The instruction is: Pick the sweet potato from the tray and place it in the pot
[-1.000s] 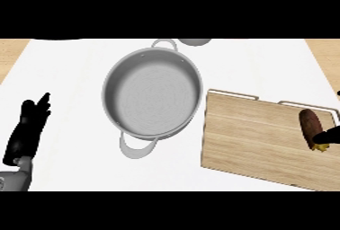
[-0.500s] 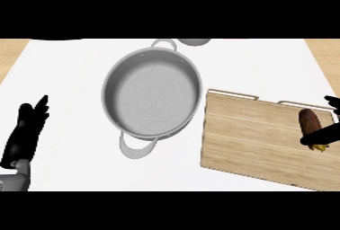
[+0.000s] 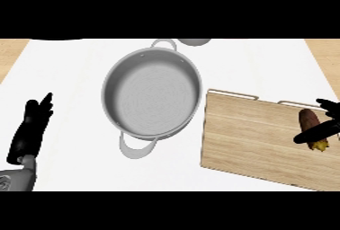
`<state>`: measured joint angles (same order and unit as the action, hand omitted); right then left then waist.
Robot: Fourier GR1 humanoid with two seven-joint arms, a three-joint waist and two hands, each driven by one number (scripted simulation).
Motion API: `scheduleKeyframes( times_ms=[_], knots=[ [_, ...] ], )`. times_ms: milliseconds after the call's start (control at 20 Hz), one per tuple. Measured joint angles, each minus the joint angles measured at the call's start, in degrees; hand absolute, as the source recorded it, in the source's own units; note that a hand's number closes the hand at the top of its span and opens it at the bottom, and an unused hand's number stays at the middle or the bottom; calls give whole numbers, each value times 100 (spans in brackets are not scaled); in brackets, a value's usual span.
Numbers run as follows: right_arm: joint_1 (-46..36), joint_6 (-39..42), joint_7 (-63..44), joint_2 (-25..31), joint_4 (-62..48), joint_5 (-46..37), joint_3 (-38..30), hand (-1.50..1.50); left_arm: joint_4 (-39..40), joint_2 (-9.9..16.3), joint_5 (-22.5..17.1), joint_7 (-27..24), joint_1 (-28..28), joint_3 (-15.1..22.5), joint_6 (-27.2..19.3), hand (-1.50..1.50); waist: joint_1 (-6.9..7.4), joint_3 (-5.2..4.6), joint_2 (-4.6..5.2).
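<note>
The sweet potato [image 3: 308,119], brown with a yellowish lower end, lies on the wooden tray [image 3: 252,139] near its right edge. My right hand [image 3: 319,132] comes in from the right edge. One dark finger lies across the potato's lower part and another [image 3: 328,105] sits just above and to its right. The fingers straddle the potato without closing on it. The grey pot [image 3: 151,92] stands in the middle of the white counter, left of the tray, with nothing in it. My left hand [image 3: 30,130] rests open at the far left, fingers up.
The pot has a handle at its near side [image 3: 136,147] and one at its far side [image 3: 164,43]. The tray has two metal handles along its far edge [image 3: 234,93]. A grey object [image 3: 192,42] shows at the top behind the pot.
My right hand has come further in from the right edge, and its fingers now spread on both sides of the sweet potato. The potato, pot and left hand have stayed put.
</note>
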<state>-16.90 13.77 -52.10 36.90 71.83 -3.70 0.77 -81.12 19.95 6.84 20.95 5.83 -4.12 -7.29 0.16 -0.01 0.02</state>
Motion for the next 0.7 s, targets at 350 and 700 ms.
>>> scheduleKeyframes(
  times_ms=[350,700],
  knots=[
    [-104,158,246,-390,-449,-339,-247,-150,-155,-54,75,141,-1,-190,191,0,2,1,-1],
    [-243,215,677,-629,-940,-686,-498,-150,-299,-147,200,118,-127,-329,333,0,5,-29,-24]
  ],
)
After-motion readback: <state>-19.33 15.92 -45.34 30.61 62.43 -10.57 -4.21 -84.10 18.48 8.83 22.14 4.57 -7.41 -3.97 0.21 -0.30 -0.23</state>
